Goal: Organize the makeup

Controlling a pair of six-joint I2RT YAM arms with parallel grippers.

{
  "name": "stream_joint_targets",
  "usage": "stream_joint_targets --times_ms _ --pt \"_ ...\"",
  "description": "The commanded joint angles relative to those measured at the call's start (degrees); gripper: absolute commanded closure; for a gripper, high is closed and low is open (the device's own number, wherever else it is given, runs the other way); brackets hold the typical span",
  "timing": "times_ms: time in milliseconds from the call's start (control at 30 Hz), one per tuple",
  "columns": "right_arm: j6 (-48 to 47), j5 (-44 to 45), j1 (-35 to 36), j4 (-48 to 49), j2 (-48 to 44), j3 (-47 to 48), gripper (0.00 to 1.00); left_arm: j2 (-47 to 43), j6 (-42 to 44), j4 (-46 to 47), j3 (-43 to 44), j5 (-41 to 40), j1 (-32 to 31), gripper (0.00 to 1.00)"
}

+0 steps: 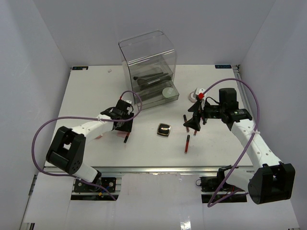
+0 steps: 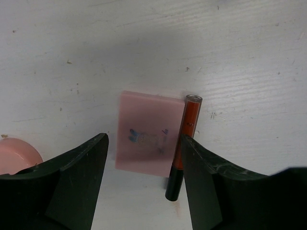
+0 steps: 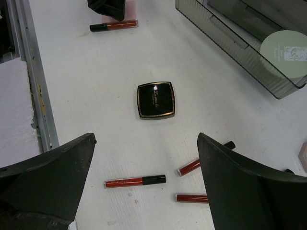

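Pink square makeup palette [image 2: 148,132] flat on white bench [image 2: 240,57], left of centre, slim red-and-black tube [image 2: 184,139] alongside its edge. Left gripper [image 2: 144,155] wide open, straddling both, holding nothing. Black square compact [image 3: 156,99] mid-bench; three similar tubes [image 3: 135,181] to its right. Right gripper [image 3: 144,143] wide open above them, empty. Round pale green tin [image 3: 284,51] in drawer of clear acrylic box [image 1: 148,52], far centre.

Worktop [image 1: 86,96]: white and flat, with small dark specks showing in the left wrist view.
Drawer box [image 1: 147,60]: tall, clear acrylic, upright at the far middle of the worktop.
Drawer [image 3: 230,38]: smoky clear, pulled out toward the near side at the box's foot.
Walls [image 1: 29,57]: 3 plain pale panels, at left, far and right.
Rail [image 1: 158,170]: aluminium, along the worktop's near edge.
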Motion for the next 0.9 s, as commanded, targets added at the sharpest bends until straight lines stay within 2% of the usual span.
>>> stream_joint_targets --times_ms 0,867 --pt "-0.84 -2.35 -0.74 0.46 -1.01 -0.15 0.07 -0.36 0.16 -0.35 2.52 -1.40 0.31 0.28" --pt "-0.84 -3.92 -2.18 -0.30 -0.43 0.05 0.07 1.16 -0.03 -2.63 2.55 -2.49 -1.94 0.30"
